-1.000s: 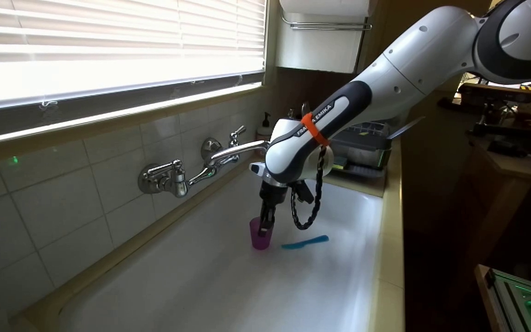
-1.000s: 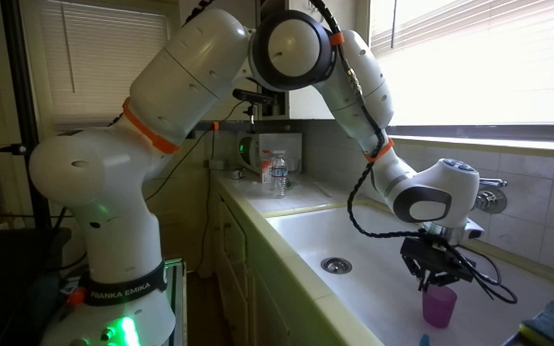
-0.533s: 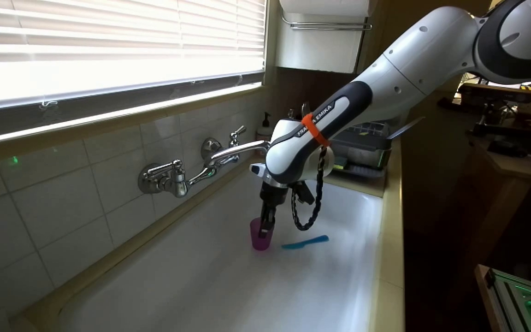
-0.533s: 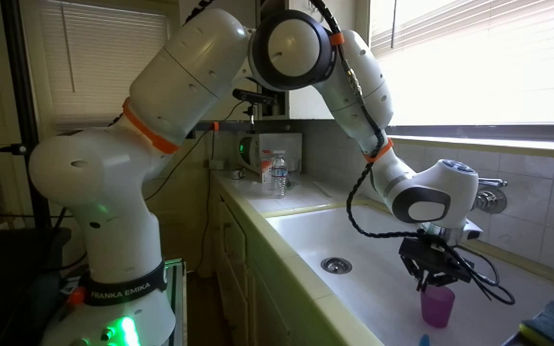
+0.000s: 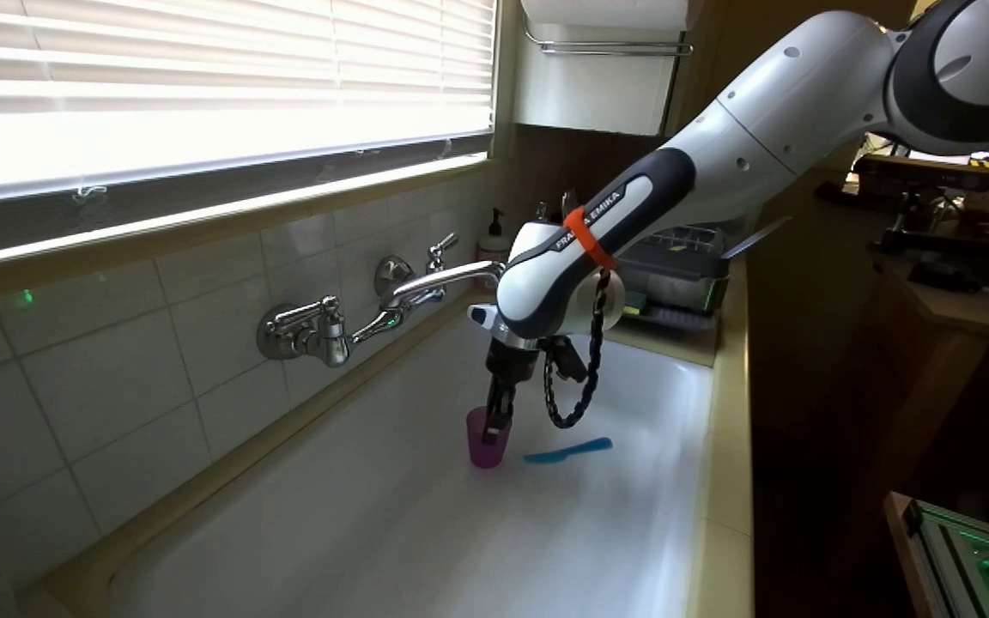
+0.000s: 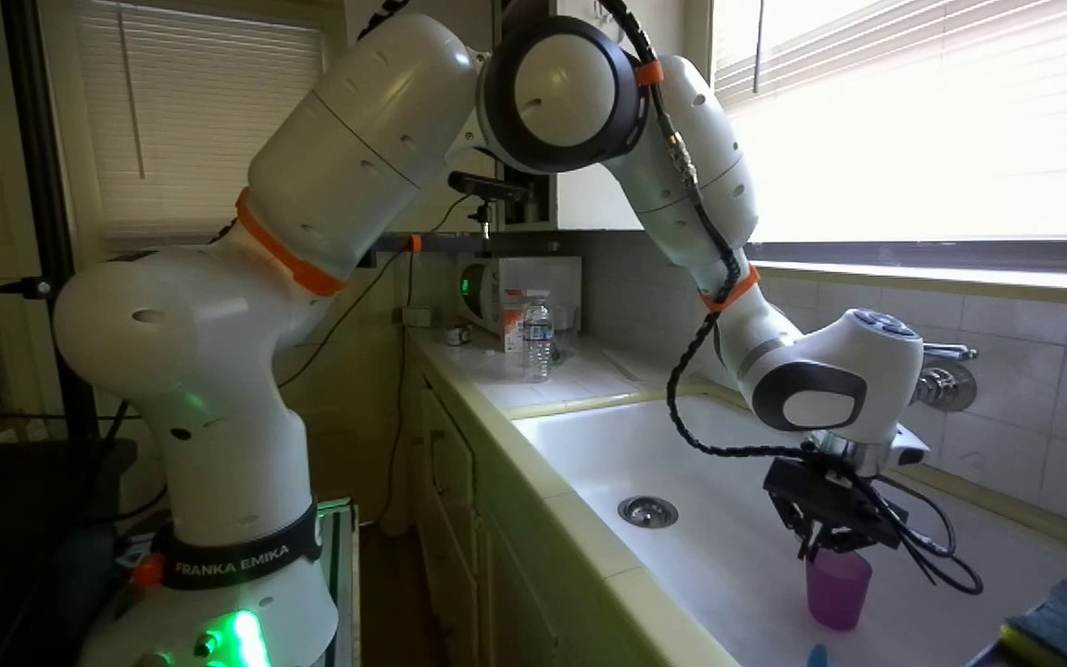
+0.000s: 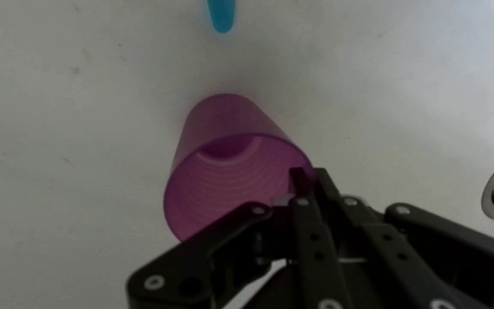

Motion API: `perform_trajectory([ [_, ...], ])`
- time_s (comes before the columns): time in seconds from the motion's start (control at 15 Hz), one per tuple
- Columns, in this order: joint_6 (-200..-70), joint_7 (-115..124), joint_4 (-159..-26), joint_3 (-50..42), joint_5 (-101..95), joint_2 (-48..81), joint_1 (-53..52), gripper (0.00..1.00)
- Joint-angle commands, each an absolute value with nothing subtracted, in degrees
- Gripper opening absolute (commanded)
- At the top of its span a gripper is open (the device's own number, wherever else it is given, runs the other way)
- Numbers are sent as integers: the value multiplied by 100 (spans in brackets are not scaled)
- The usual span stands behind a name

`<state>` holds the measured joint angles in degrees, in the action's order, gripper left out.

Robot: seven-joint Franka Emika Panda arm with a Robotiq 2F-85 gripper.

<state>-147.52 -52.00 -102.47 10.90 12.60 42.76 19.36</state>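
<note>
Purple plastic cup [image 7: 234, 176] pinched by its rim in the sink [image 5: 357, 541].

The hand [image 7: 311, 175] is drawn narrow, holding the cup's thin wall with one finger inside and one outside; gripping there likely suits a cup too wide or awkward to span, and leaves its mouth open. The cup is near upright; its base appears to rest on the sink floor. It sits between the sink's tiled-wall edge and its front edge, with the blue plastic knife [image 5: 568, 451] lying just beside it, toward the front edge. The faucet spout [image 5: 452, 276] juts from the wall edge, probably cramping lifts on that side; the drain [image 6: 647, 511] lies well apart, so more room seems to open that way.
</note>
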Motion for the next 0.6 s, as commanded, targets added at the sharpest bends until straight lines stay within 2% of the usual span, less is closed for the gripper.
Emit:
perform_trajectory([
  [0.0,-14800,-5178,-10603,1223,1476,4198,2047,37],
  [0.53,-14879,-5030,-10960,1220,1484,4023,2000,96],
])
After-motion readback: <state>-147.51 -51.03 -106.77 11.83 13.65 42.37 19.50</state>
